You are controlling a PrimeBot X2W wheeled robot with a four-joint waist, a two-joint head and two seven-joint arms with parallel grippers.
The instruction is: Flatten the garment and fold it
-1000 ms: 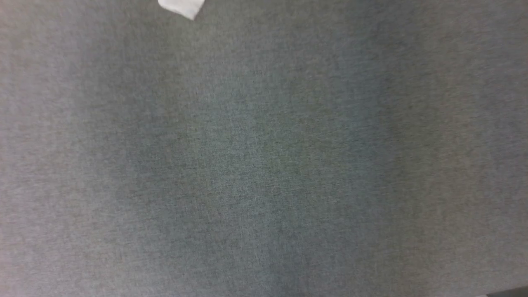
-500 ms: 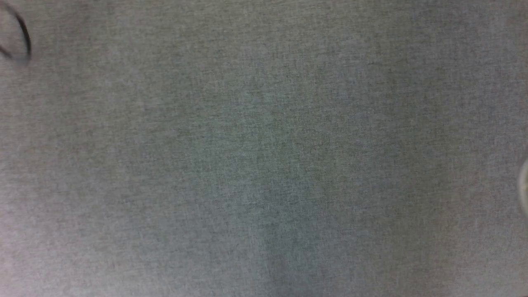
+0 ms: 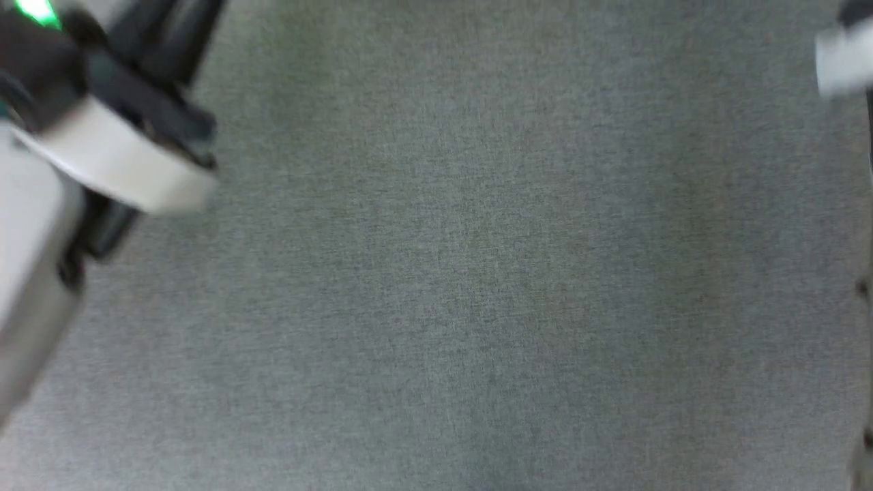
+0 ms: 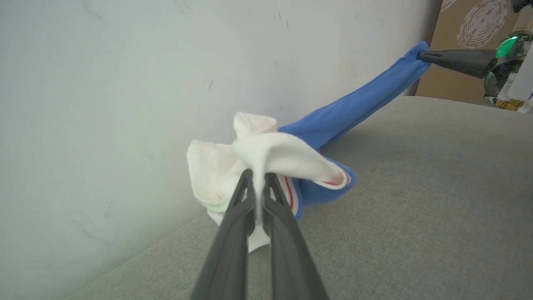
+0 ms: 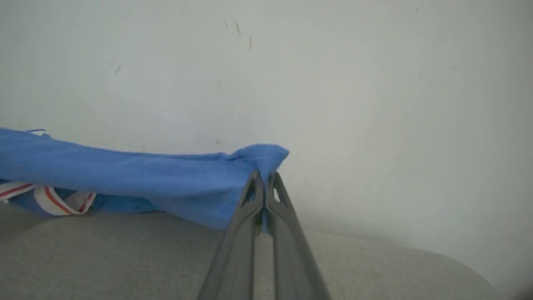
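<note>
we see the left hand (image 4: 258,177) closed tight on a bunched white sleeve end of the garment (image 4: 358,106), with a thin red stripe showing just beside its fingers (image 4: 233,233). from that bundle the bright blue cloth runs as a taut band up to the right hand (image 4: 421,55), whose dark tips pinch its far end in front of a cardboard box (image 4: 458,29). in the right wrist view the right hand (image 5: 264,177) is clamped on a blue corner of the garment (image 5: 125,175), and the cloth stretches off to the left with a loop of white and red trim (image 5: 54,199) hanging under it. the garment is low over the grey surface (image 5: 125,258), close to a pale wall (image 4: 125,83); we cannot tell whether its lower edge touches. the head view is blurred: grey surface (image 3: 477,273) and the left arm (image 3: 116,160) at the upper left, a green light on it.
</note>
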